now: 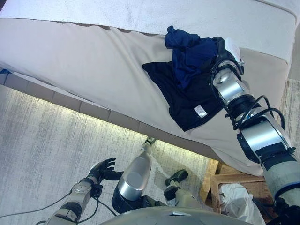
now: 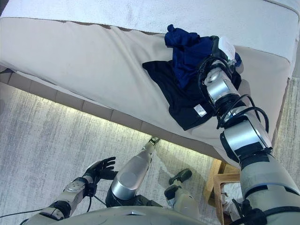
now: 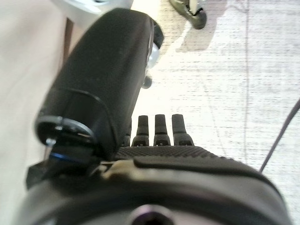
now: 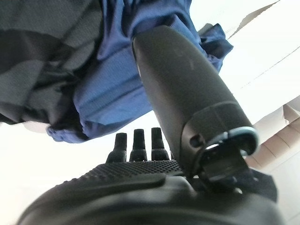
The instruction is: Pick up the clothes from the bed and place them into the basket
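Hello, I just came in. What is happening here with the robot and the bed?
The robot reaches its right hand to a pile of clothes on the bed: a blue garment lying over a black garment. In the right wrist view the thumb touches the blue cloth, but the fingers look straight, so nothing is gripped. The left hand hangs open above the floor. A wicker basket stands beside the bed.
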### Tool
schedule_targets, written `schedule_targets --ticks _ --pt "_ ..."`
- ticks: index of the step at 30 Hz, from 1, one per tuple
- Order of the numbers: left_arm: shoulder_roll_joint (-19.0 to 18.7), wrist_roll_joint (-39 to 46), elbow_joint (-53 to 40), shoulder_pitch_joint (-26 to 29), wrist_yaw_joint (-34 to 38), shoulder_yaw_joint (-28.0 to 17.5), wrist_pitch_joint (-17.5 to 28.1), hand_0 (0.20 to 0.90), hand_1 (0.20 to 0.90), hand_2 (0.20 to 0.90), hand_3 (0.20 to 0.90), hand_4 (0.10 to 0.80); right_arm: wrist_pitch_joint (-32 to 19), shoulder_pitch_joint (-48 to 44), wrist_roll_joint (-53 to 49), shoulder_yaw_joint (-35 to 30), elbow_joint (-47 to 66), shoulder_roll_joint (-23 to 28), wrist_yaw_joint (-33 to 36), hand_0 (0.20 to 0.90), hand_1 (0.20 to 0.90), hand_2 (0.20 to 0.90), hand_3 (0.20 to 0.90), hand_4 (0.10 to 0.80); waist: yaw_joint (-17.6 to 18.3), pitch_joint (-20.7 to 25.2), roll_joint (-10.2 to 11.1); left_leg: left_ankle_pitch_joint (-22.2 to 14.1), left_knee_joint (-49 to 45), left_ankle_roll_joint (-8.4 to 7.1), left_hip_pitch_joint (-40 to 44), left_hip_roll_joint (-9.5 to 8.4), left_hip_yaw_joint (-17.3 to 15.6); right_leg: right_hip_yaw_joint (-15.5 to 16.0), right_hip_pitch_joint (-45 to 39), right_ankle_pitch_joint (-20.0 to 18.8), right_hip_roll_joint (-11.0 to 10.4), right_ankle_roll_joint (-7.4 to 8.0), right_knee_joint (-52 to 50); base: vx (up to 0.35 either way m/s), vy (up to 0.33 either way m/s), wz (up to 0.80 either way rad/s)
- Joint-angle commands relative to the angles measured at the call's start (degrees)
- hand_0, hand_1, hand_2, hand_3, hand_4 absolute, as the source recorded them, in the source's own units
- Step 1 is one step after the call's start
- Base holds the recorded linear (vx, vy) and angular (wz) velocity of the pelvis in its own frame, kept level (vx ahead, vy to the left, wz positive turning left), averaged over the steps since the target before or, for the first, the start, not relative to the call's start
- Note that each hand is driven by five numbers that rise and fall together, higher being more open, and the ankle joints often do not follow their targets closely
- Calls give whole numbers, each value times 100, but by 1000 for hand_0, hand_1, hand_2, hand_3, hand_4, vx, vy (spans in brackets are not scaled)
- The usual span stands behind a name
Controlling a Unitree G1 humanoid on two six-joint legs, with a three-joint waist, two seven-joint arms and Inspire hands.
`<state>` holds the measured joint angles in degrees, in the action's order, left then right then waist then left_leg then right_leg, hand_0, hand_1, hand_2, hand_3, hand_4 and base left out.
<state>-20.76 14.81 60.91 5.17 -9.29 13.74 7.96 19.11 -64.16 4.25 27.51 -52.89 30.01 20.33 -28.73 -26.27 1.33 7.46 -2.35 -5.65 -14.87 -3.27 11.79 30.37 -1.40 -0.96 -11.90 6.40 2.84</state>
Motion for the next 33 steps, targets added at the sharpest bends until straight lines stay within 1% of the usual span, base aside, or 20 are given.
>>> schedule_targets --ticks 1,4,6,8,9,11,12,13,16,18,21,22,23,24,26,27,29,31,32,33 --pt "-166 186 12 -431 -65 260 108 900 900 900 900 800 -206 -836 439 286 185 247 625 900 900 900 900 800 -40 106 -225 -717 -543 530 -318 -155 55 -71 79 598 -205 -171 -1210 73 50 1" --pt "-151 230 -1 -467 -100 250 117 900 900 900 900 800 -375 -909 738 329 322 224 1037 900 900 900 900 800 -64 89 -280 -709 -535 543 -351 -183 79 -69 111 612 -246 -164 -1267 64 52 2" --pt "-136 266 31 -501 -131 236 155 900 900 900 900 800 -347 -957 923 357 447 215 1065 900 900 900 900 800 -77 88 -314 -692 -517 544 -384 -206 79 -61 129 616 -271 -147 -1275 55 57 4" --pt "-134 286 34 -521 -161 228 165 900 900 900 900 800 -153 -1027 1043 480 416 225 839 900 900 900 900 800 -94 82 -343 -672 -507 541 -416 -221 75 -42 149 636 -292 -138 -1281 38 53 6" --pt "-141 309 44 -526 -181 219 183 900 900 900 900 800 -48 -1095 1153 568 334 240 568 900 900 900 900 800 -103 72 -360 -665 -514 538 -441 -226 61 -25 166 647 -311 -135 -1300 28 46 5" --pt "-158 359 36 -561 -202 218 215 900 900 900 900 800 369 -1175 1238 757 44 255 -101 900 900 900 900 800 -135 56 -376 -658 -532 534 -466 -232 55 0 182 667 -331 -136 -1327 29 31 3" --pt "-180 383 -12 -555 -214 218 203 900 900 900 900 800 481 -1255 1215 910 -263 240 -442 900 900 900 900 800 -179 28 -378 -651 -552 534 -507 -234 59 32 194 676 -337 -137 -1336 18 5 6" --pt "-200 408 -37 -544 -222 218 188 900 900 900 900 800 565 -1300 1247 970 -402 228 -559 900 900 900 900 800 -201 9 -376 -647 -559 533 -528 -233 67 50 207 679 -336 -137 -1342 8 -17 9" --pt "-259 415 -103 -537 -261 209 172 900 900 900 900 800 566 -1503 1412 1060 -708 176 -635 900 900 900 900 800 -275 -57 -372 -624 -570 523 -588 -221 106 111 245 684 -336 -137 -1378 15 -17 13" --pt "-292 452 -179 -552 -291 220 156 900 900 900 900 800 477 -1705 1478 1096 -837 151 -480 900 900 900 900 800 -334 -128 -392 -599 -595 514 -659 -223 121 152 274 692 -339 -132 -1410 6 8 9" --pt "-302 479 -273 -600 -333 226 149 900 900 900 900 800 388 -1937 1489 1176 -949 157 -439 900 900 900 900 800 -399 -223 -457 -558 -636 508 -780 -227 119 223 361 718 -362 -135 -1499 0 5 1" --pt "-312 511 -307 -640 -339 216 140 900 900 900 900 800 420 -1995 1304 1215 -951 178 -351 444 444 444 367 267 -418 -250 -481 -540 -650 505 -821 -218 111 260 405 723 -376 -127 -1548 0 0 0" --pt "-315 533 -327 -686 -345 191 148 900 900 900 900 800 375 -2028 1195 1212 -921 184 -218 300 300 300 200 100 -431 -275 -493 -528 -655 505 -848 -215 102 302 442 714 -396 -122 -1580 0 0 0" --pt "-313 535 -314 -701 -356 167 167 900 900 900 900 800 300 -2031 1151 1197 -908 187 -139 300 300 300 200 100 -434 -288 -497 -525 -658 506 -860 -212 100 320 463 709 -409 -121 -1599 -37 9 3" --pt "-311 540 -266 -764 -374 51 255 900 900 900 900 800 -24 -2021 998 1161 -661 229 212 300 300 300 200 100 -429 -316 -475 -534 -690 496 -898 -205 60 379 498 636 -442 -89 -1595 -52 -4 2" --pt "-309 532 -271 -761 -370 26 250 900 900 900 900 800 -60 -2008 973 1138 -591 229 274 300 300 300 200 100 -428 -314 -462 -541 -694 497 -895 -195 48 384 489 620 -446 -85 -1582 -35 -39 -1" --pt "-309 513 -294 -779 -325 -40 221 900 900 900 900 800 -244 -1905 607 1040 -6 282 734 300 300 300 200 100 -372 -249 -388 -604 -695 484 -813 -133 0 365 420 570 -440 -57 -1508 -11 -57 -4" --pt "-308 492 -269 -804 -282 -26 257 900 900 900 900 800 -442 -1839 349 891 323 287 1181 300 300 300 200 100 -316 -178 -332 -654 -696 472 -728 -87 -45 328 335 551 -416 -48 -1448 5 -51 -13" --pt "-302 470 -233 -811 -273 -49 278 900 900 900 900 800 -661 -1814 226 792 460 303 1411 300 300 300 200 100 -282 -129 -306 -677 -685 473 -677 -60 -73 287 293 550 -398 -52 -1414 8 -68 -23" --pt "-288 462 -195 -822 -234 -57 312 900 900 900 900 800 -921 -1764 61 553 747 313 1755 300 300 300 200 100 -204 -52 -267 -703 -656 471 -592 -22 -115 203 229 557 -359 -50 -1354 20 -86 -28"
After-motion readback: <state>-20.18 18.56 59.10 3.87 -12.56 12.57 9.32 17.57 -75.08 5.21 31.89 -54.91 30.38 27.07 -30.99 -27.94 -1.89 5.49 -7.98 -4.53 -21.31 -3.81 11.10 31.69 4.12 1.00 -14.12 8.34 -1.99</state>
